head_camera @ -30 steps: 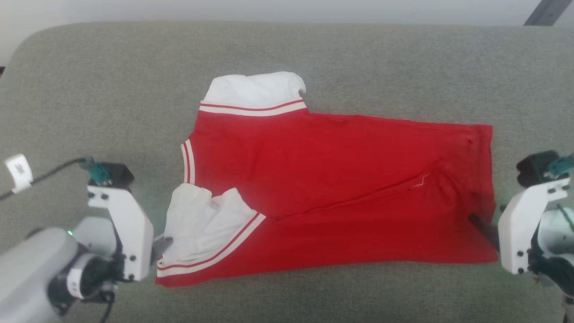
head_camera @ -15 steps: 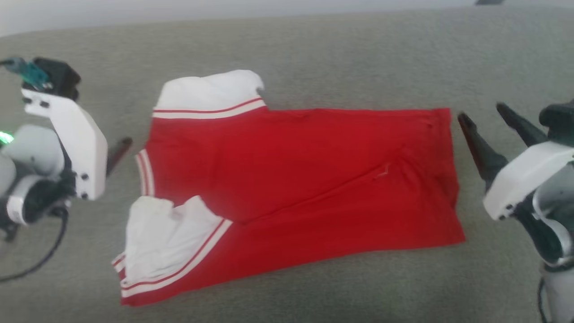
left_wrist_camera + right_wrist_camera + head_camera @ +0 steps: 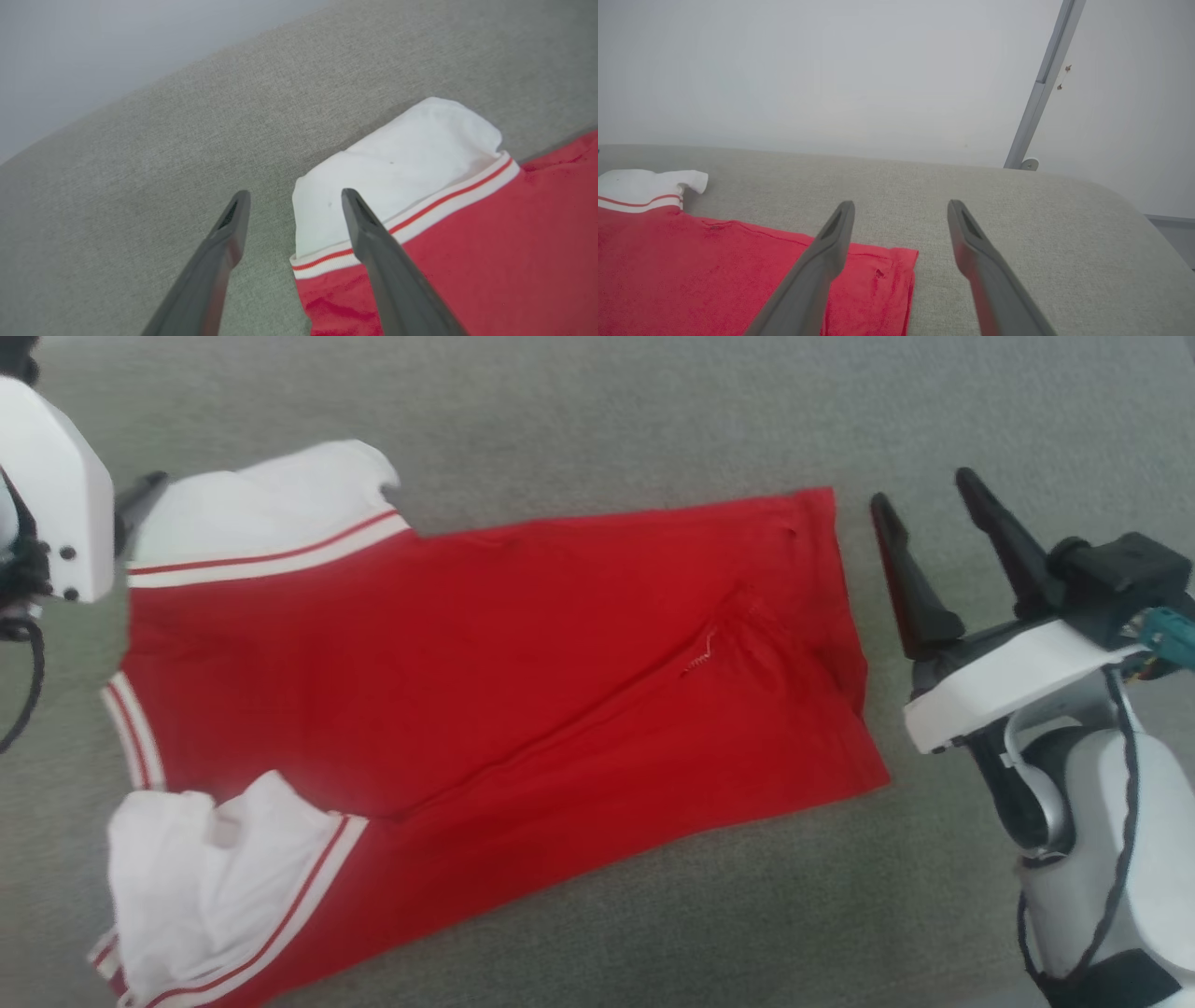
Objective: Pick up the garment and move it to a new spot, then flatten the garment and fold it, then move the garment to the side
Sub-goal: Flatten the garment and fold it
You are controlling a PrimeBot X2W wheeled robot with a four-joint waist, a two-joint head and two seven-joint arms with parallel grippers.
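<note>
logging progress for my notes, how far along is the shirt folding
Done: the shirt lies spread on the grey cushion, its near side apparently folded over along a crease. In hand: nothing; the left gripper is open by the far white sleeve, the right gripper open beside the hem. Left: further folds, then moving it aside.

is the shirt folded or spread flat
Partly folded: the garment has its near side doubled over along a diagonal crease.

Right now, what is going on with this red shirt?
A two-armed robot is handling the red shirt with white sleeves, which lies partly folded on a grey fabric surface. Both grippers are open and hold nothing: the left gripper is at the far white sleeve, the right gripper beside the hem's far corner.
</note>
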